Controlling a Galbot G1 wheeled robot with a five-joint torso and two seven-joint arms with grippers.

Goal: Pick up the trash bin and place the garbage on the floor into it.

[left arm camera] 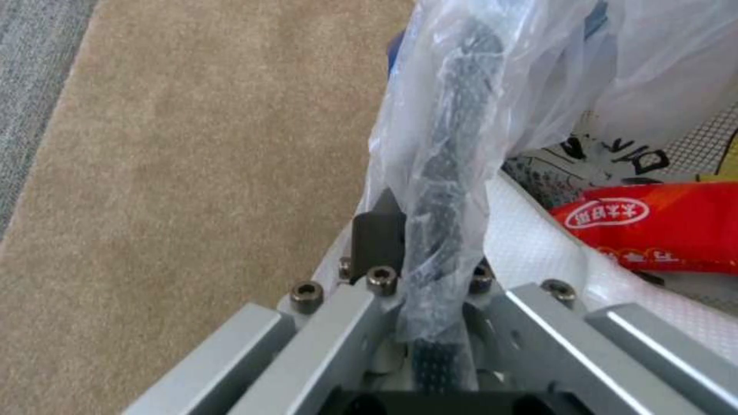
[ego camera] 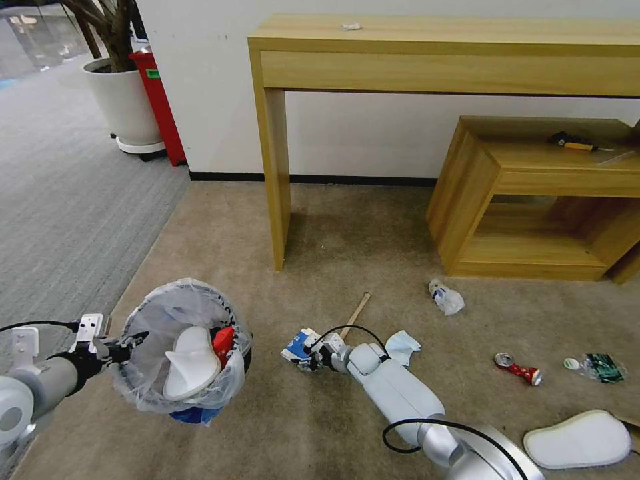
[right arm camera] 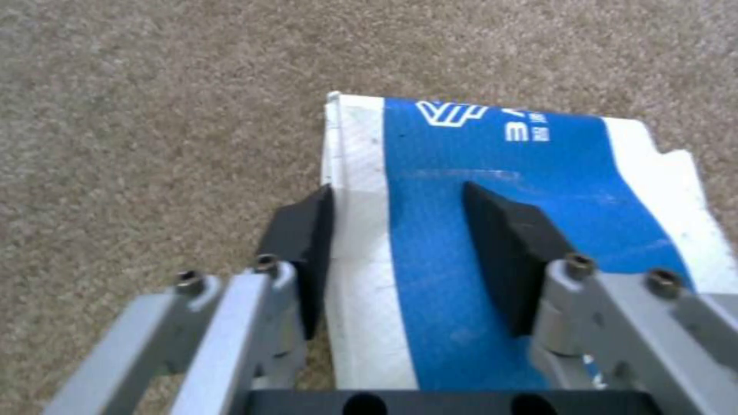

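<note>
Much garbage (ego camera: 518,369) scattered over beige floor (ego camera: 333,427).

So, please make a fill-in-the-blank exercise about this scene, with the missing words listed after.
1. The left gripper is shut on the rim of the ____.
2. The right gripper is open over a flattened blue and white ____.
3. A white insole lies inside the bin; another insole lies on the ____.

Missing words: bin; carton; floor

The blue-and-white flattened carton (right arm camera: 492,230) bears a white logo and a "3". The red wrapper (left arm camera: 654,227) carries unreadable white Chinese characters.
</note>
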